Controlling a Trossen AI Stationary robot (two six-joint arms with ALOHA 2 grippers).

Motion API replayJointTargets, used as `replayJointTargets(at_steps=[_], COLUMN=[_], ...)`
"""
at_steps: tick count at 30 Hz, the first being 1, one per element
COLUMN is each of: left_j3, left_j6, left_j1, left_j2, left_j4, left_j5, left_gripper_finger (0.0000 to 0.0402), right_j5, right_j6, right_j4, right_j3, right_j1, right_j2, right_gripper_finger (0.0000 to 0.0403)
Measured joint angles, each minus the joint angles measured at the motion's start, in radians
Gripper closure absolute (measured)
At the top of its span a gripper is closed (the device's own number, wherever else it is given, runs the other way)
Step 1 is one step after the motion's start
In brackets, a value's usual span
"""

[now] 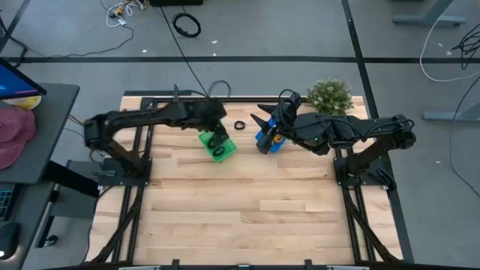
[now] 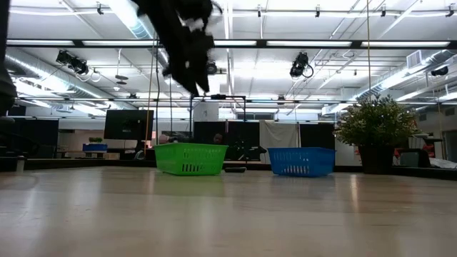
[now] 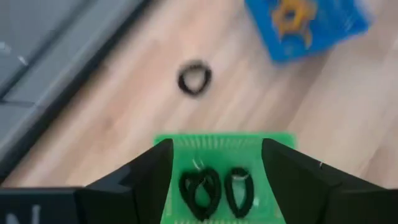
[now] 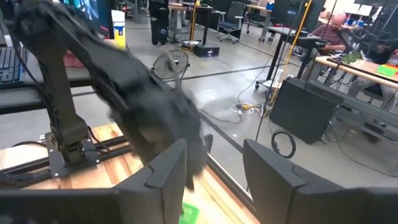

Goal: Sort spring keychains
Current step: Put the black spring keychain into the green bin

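A green basket [image 1: 218,145] holds black spring keychains [image 3: 200,189] on its floor. A blue basket [image 1: 270,140] holds orange spring keychains [image 3: 292,15]. One black keychain [image 1: 239,125] lies flat on the wood between the baskets, also seen in the left wrist view [image 3: 194,79]. My left gripper [image 3: 216,163] hangs open above the green basket with nothing between its fingers. My right gripper [image 4: 214,163] hovers open above the blue basket, pointing level toward the left arm.
A potted plant [image 1: 329,94] stands at the far edge of the table, right of the blue basket. The near half of the wooden table [image 1: 247,217] is bare. Cables [image 1: 187,25] lie on the floor beyond the far edge.
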Motion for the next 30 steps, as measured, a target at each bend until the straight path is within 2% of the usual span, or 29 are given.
replayJointTargets(at_steps=[4, 8, 12, 16, 25, 30], left_j3=[0.000, 0.001, 0.002, 0.002, 0.001, 0.000], left_j6=[-0.039, -0.025, 0.073, 0.138, 0.164, 0.172], left_j1=[-0.056, -0.139, -0.225, -0.298, -0.375, -0.391], left_j2=[-0.156, -0.308, -0.416, -0.467, -0.478, -0.483], left_j4=[0.067, 0.230, 0.400, 0.493, 0.504, 0.502], left_j5=[-0.127, -0.209, -0.219, -0.214, -0.214, -0.215], left_gripper_finger=[0.0170, 0.0189, 0.0211, 0.0241, 0.0310, 0.0331], right_j5=[0.000, 0.003, 0.003, -0.008, -0.268, -0.446], right_j6=[-0.007, -0.006, -0.009, -0.013, -0.025, -0.023], right_j4=[-0.005, -0.003, -0.009, -0.009, 0.006, -0.038], right_j3=[0.000, 0.000, 0.000, 0.000, 0.002, 0.071], right_j1=[0.000, -0.001, -0.005, -0.021, -0.190, -0.303], right_j2=[0.000, 0.000, 0.000, 0.000, 0.001, 0.042], right_gripper_finger=[0.0240, 0.0240, 0.0240, 0.0240, 0.0240, 0.0240])
